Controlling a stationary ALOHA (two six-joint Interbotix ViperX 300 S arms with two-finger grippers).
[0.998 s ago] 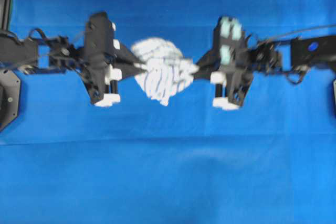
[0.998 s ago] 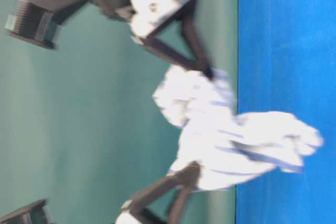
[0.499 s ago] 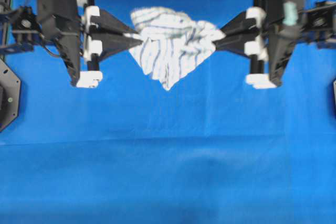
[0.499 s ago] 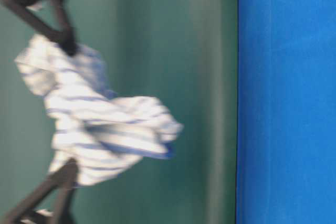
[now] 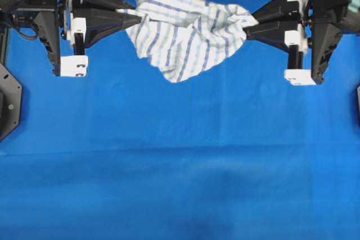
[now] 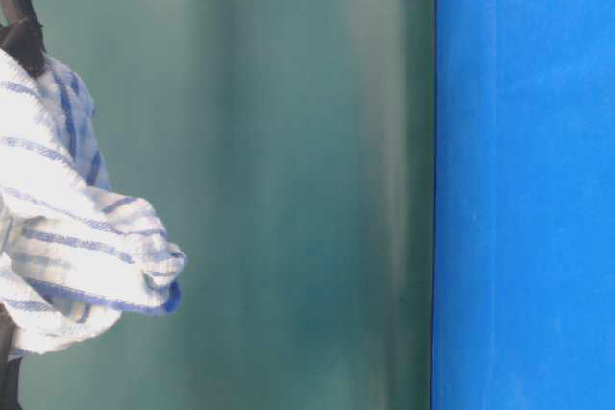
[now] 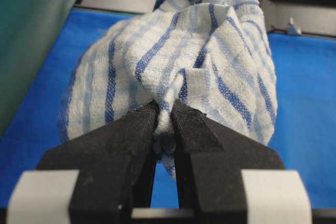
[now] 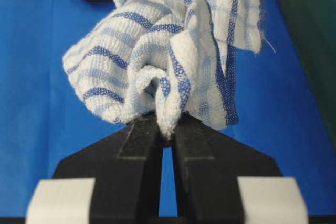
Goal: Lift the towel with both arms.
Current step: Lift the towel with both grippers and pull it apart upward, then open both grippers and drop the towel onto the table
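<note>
Towel [image 5: 183, 29] hangs in the air between the two arms, clear of the blue cloth [image 5: 180, 167] that covers the table. Left gripper [image 5: 130, 15] is clenched on a bunched fold at one end; the left wrist view shows both black jaws pressed together with striped fabric pinched between them [image 7: 164, 129]. Right gripper [image 5: 253, 22] is likewise clamped on the opposite end, its jaws nipping a rolled edge of the fabric in the right wrist view [image 8: 167, 124]. The middle of the towel sags and droops to a point below the line between the two grips.

Step in hand, by my judgement, is the lift itself, and it appears largely accomplished: the table-level view shows the towel [image 6: 77, 228] well apart from the blue surface. What remains calls for both grips to hold firm and both arms to keep level with each other, so the fabric is neither torn from one jaw nor allowed to slip.

Limits of view: both arms are cut off at the top and side edges of the overhead picture. The table-level view crops the towel at its left edge and shows almost nothing of either gripper. How much fabric lies inside each pinch cannot be made out.
</note>
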